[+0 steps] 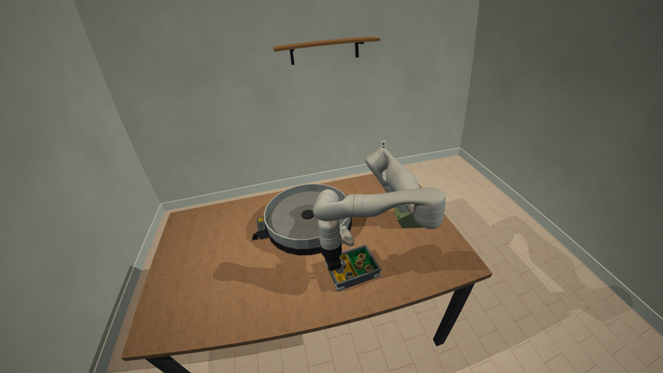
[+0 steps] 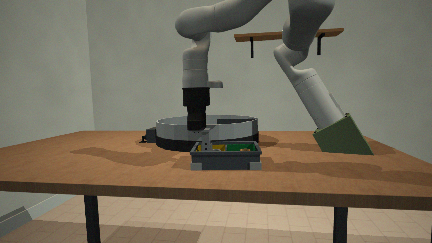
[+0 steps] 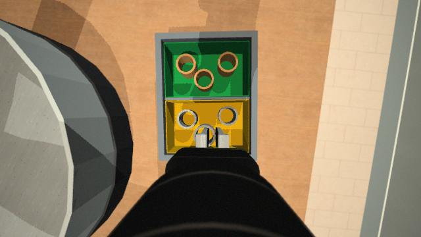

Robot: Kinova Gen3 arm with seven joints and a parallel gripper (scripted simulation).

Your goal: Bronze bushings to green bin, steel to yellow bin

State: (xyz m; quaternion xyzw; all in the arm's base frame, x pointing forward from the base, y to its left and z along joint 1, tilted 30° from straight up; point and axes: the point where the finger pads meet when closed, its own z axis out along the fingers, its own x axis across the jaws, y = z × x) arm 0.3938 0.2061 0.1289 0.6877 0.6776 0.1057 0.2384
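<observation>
My gripper (image 1: 340, 268) (image 2: 206, 150) (image 3: 212, 133) points down, its tips low inside the yellow bin (image 1: 340, 278) (image 2: 221, 147) (image 3: 246, 131). It is shut on the wall of a steel bushing (image 3: 204, 126), with one finger inside the ring. Two more steel bushings, one at left (image 3: 179, 120) and one at right (image 3: 219, 118) in the wrist view, stand in that bin. The green bin (image 1: 352, 254) (image 2: 235, 147) (image 3: 168, 59) holds three upright bronze bushings (image 3: 181, 60) (image 3: 227, 56) (image 3: 204, 74). I see no bushing on the visible part of the turntable (image 1: 296, 242) (image 2: 172, 130) (image 3: 90, 131); the arm hides some.
Both bins sit in one grey tray (image 1: 359, 279) (image 2: 224, 161) (image 3: 158, 82) with a low divider. The turntable's raised wall stands close beside the tray. A small dark box (image 1: 260, 228) (image 2: 150, 135) stands at the turntable's left side. The green arm base (image 2: 341, 138) is at the right.
</observation>
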